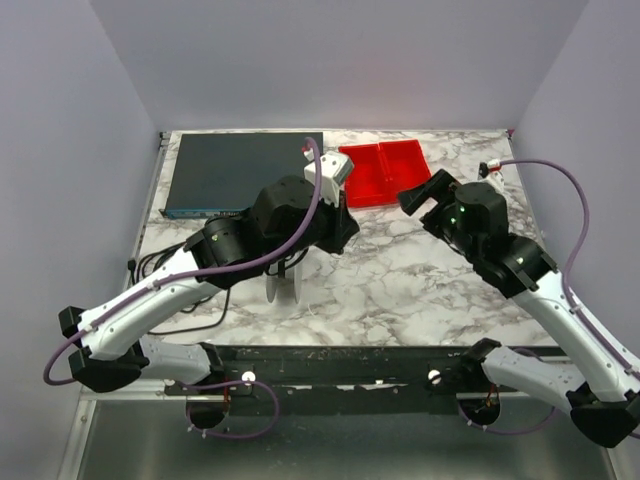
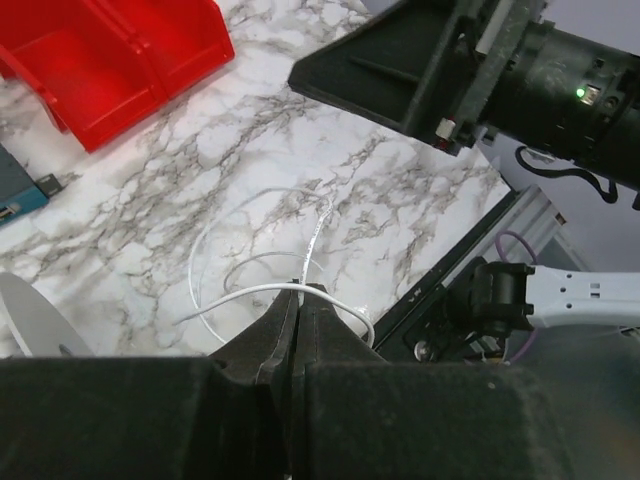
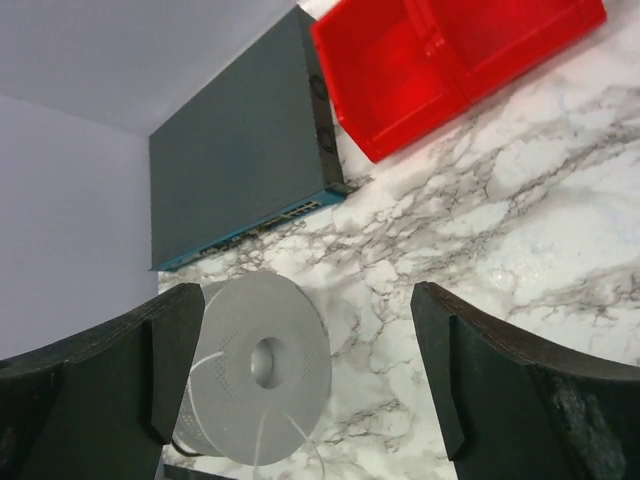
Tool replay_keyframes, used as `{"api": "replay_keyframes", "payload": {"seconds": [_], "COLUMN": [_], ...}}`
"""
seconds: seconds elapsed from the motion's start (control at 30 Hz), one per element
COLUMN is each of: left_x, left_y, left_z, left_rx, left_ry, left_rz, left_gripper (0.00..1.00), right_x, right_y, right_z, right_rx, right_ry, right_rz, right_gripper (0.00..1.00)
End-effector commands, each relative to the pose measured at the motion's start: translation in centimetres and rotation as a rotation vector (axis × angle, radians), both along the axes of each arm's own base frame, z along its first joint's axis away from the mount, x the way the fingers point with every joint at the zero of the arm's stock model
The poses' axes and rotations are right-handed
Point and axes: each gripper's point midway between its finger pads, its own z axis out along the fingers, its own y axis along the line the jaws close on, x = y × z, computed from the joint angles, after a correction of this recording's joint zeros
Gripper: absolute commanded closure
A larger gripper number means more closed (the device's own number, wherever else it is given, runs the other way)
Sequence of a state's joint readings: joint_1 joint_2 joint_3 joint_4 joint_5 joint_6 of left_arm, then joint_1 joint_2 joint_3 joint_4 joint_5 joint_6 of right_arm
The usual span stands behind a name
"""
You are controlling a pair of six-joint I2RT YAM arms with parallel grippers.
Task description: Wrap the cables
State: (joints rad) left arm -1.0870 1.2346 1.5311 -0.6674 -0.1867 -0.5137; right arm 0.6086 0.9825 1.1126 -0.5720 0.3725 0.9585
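The cable (image 2: 262,287) is a thin white wire held in loose loops above the marble table. My left gripper (image 2: 297,292) is shut on it, and the wire crosses over the closed fingertips. In the top view the left gripper (image 1: 338,228) is above the table's middle. A white spool (image 3: 262,362) stands on edge, with thin strands running off it; it also shows in the top view (image 1: 285,284). My right gripper (image 3: 305,312) is open and empty, above and to the right of the spool. In the top view the right gripper (image 1: 424,194) is near the red bins.
Two joined red bins (image 1: 385,170) sit at the back centre. A dark flat box with a blue front edge (image 1: 240,170) lies at the back left. Black cords (image 1: 165,265) trail at the left edge. The right arm's gripper (image 2: 420,70) hangs to the right of the cable loops.
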Motion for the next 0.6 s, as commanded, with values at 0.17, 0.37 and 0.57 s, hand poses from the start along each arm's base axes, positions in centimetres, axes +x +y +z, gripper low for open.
{"api": "replay_keyframes", "payload": {"seconds": [0.17,0.37,0.57], "left_x": [1.5,3.8,5.0], "left_y": [-0.1,-0.4,-1.3], "left_z": [-0.1,-0.1,-0.1], "left_rx": [0.082,0.116,0.117], "left_ry": [0.048,0.076,0.088], "left_rz": [-0.073,-0.02,-0.007], "left_gripper": [1.0,1.0,1.0], "right_x": [-3.2,-5.8,-5.8], "right_y": [2.4,6.2,7.0], "right_z": [7.4,8.1,7.9], "right_rx": [-0.023,0.06,0.043], "right_ry": [-0.323,-0.391,-0.414], "right_rz": [0.324,0.585,0.635], "right_gripper": [0.15,0.33,0.34]}}
